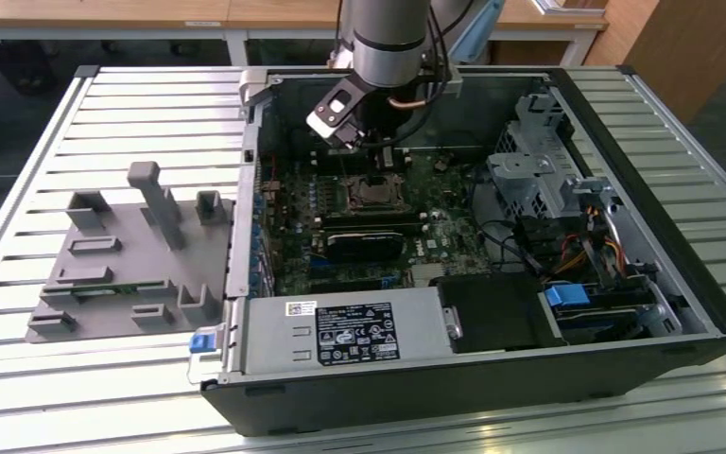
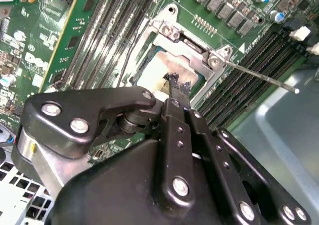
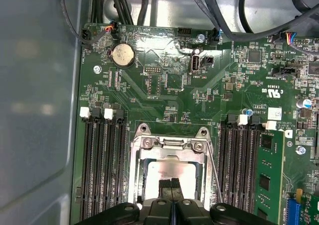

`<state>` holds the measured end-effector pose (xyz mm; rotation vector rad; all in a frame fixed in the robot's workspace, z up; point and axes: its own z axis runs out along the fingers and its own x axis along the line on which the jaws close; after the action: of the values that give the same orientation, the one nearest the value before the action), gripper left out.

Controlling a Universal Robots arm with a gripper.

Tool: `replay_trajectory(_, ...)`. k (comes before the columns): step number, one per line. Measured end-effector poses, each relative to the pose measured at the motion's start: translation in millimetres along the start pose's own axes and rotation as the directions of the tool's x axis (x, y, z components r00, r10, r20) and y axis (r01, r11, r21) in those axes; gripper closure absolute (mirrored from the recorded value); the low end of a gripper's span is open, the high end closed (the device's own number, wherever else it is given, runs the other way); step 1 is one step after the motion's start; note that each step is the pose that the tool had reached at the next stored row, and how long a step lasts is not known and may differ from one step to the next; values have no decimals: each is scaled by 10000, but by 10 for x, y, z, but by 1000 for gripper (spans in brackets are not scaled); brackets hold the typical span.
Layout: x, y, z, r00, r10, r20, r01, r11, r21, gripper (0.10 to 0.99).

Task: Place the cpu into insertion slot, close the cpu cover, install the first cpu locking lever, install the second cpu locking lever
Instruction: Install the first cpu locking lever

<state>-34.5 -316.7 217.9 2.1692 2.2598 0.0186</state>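
The cpu (image 3: 164,172) (image 2: 157,68) lies in the insertion slot (image 1: 370,194) on the green board, its silver top smeared with paste. The cpu cover (image 3: 169,144) (image 2: 192,46) lies flat around it as a silver frame. My gripper (image 3: 172,183) (image 2: 177,83) (image 1: 386,161) is shut, its black fingertips pressed together with nothing between them, right over the cpu's top. Whether they touch it I cannot tell. A thin metal locking lever (image 2: 261,77) (image 3: 215,172) stands out free from one side of the socket.
Long black memory slots (image 3: 102,170) (image 3: 239,165) flank the socket on both sides. The open case wall (image 1: 252,189) rises at the exterior view's left, and drive cages and cables (image 1: 552,189) stand at its right. A grey plastic fixture (image 1: 124,255) lies outside on the slatted table.
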Motion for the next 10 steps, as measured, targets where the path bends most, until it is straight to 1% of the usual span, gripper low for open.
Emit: replay_trajectory(10, 1, -4, -57, 10000, -4, 4, 4, 10000, -1, 980)
